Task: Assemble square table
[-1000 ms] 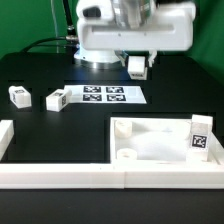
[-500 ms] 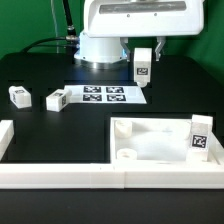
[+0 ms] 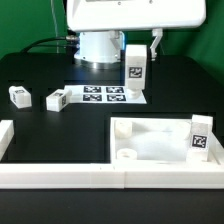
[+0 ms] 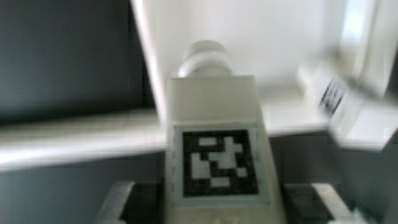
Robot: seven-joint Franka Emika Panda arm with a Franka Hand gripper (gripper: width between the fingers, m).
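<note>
The square table top (image 3: 150, 142) is a white tray with a raised rim, lying at the exterior view's right front. One tagged leg (image 3: 200, 133) stands upright in its right corner. My gripper (image 3: 135, 58) is shut on another white tagged leg (image 3: 135, 68) and holds it in the air above the marker board's right end. In the wrist view the held leg (image 4: 214, 130) sits between my fingers (image 4: 139, 200), tag facing the camera. Two loose legs (image 3: 18, 95) (image 3: 58, 99) lie on the table at the left.
The marker board (image 3: 103, 95) lies flat behind the middle. A long white border bar (image 3: 70, 176) runs along the front and another (image 3: 5, 136) stands at the left. The robot base (image 3: 98, 48) is at the back.
My gripper has carried the held leg forward, nearer the camera, and turned it so that it hangs upright with its tag facing out. The rest has not moved.
</note>
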